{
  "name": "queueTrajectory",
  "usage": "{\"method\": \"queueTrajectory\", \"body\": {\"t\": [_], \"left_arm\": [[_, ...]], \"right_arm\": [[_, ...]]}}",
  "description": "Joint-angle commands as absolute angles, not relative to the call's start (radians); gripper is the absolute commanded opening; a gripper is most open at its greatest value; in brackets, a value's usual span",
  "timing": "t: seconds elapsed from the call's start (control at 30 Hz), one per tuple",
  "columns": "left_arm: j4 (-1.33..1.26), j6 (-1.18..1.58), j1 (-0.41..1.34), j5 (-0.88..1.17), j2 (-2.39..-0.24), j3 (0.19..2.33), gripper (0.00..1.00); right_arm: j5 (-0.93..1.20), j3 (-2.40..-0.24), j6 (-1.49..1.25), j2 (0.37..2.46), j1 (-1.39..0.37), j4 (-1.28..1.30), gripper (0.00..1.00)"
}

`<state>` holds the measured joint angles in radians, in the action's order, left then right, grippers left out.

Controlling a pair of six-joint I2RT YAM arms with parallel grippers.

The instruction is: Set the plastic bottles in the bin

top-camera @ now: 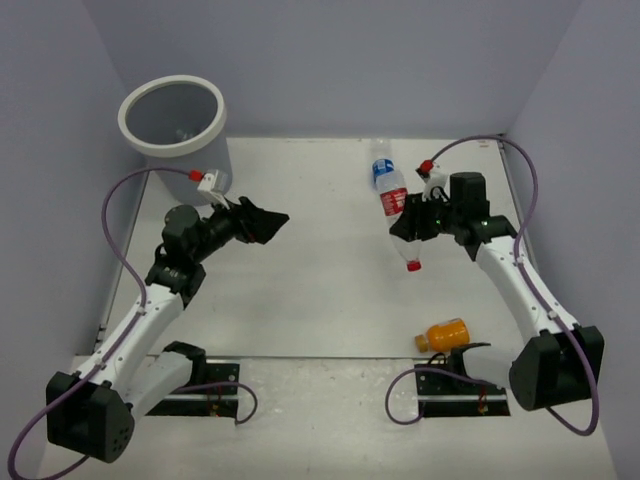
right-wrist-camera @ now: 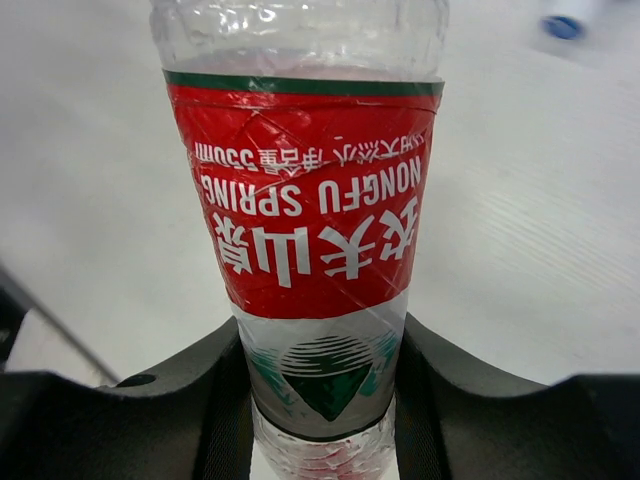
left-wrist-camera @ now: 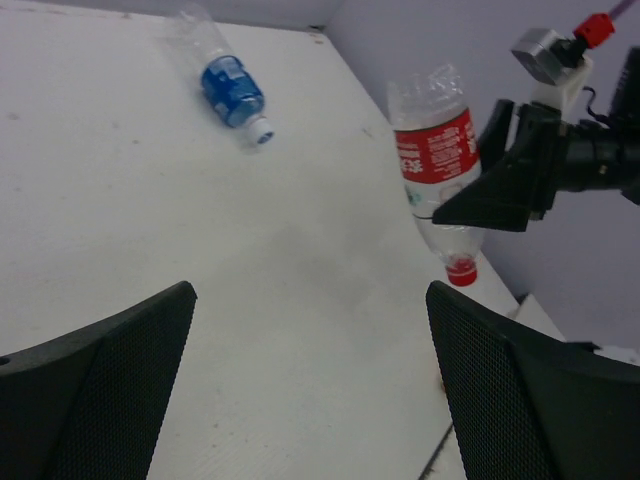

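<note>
My right gripper (top-camera: 412, 226) is shut on the clear bottle with the red label (right-wrist-camera: 310, 220) and holds it off the table, red cap down; it also shows in the top view (top-camera: 411, 250) and the left wrist view (left-wrist-camera: 435, 160). A clear bottle with a blue label (top-camera: 386, 172) lies on the table behind it, also in the left wrist view (left-wrist-camera: 228, 85). An orange bottle (top-camera: 443, 334) lies near the right arm's base. The bin (top-camera: 172, 118) stands at the far left corner. My left gripper (top-camera: 268, 220) is open and empty over the table's middle left.
Something small shows dimly inside the bin. The enclosure's grey walls close in the table at the back and on both sides. Purple cables loop from both arms. Two black base plates (top-camera: 455, 395) sit at the near edge.
</note>
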<state>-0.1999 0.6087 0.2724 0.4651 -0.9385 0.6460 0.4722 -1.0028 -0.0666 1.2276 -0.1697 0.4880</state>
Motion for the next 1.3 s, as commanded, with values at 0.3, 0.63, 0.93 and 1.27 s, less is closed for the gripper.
{"method": "queueTrajectory", "body": {"t": [0.3, 0.63, 0.93, 1.27], "left_arm": [[-0.493, 0.66, 0.55, 0.512, -1.041, 0.668, 1.0], [-0.654, 0.776, 0.61, 0.441, -1.131, 0.691, 1.0], [-0.651, 0.776, 0.633, 0.412, -1.152, 0.716, 0.58], [-0.435, 0.67, 0.635, 0.294, -1.129, 0.828, 0.16]], "right_arm": [[0.976, -0.954, -0.255, 1.201, -0.436, 0.176, 0.27], [0.947, -0.987, -0.29, 1.22, -0.527, 0.165, 0.27], [0.916, -0.989, -0.323, 1.236, -0.549, 0.136, 0.32], [0.614, -1.0, -0.33, 1.154, -0.548, 0.283, 0.99]]}}
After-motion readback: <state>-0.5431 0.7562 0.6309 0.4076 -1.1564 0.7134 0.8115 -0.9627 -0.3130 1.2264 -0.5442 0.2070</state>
